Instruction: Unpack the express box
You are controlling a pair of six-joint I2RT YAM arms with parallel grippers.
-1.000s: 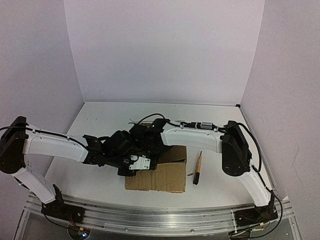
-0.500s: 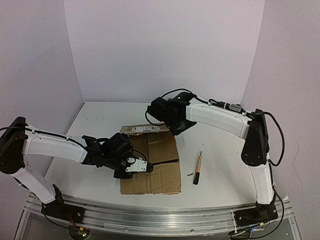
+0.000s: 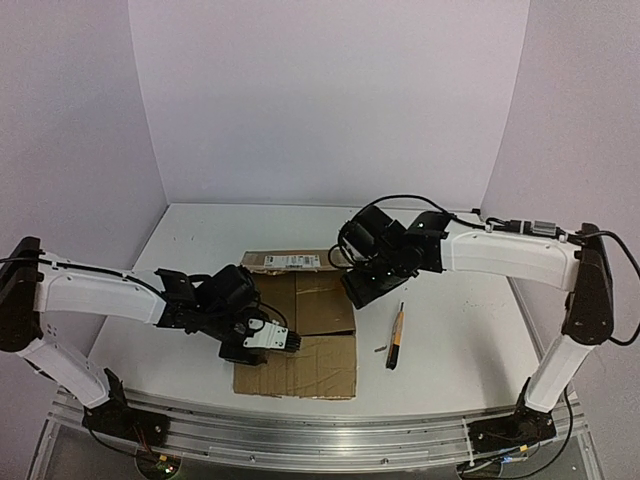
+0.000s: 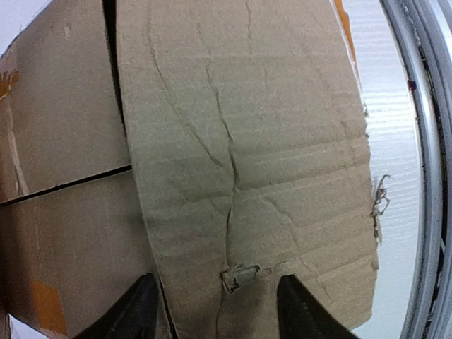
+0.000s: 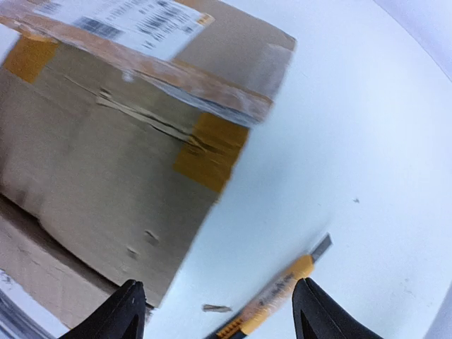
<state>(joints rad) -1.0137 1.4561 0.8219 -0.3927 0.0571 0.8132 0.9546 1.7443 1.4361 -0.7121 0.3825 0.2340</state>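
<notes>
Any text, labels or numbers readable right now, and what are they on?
On the cardboard box, a white shipping label: barcode and printed lines, too blurred to read.
On the knife: no marking can be read.
Nothing else shows any text.

Left tool (image 4: 215,286), right tool (image 5: 219,289) (both agape)

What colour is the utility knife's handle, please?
The utility knife is yellow-orange and black; right wrist view shows it best.
</notes>
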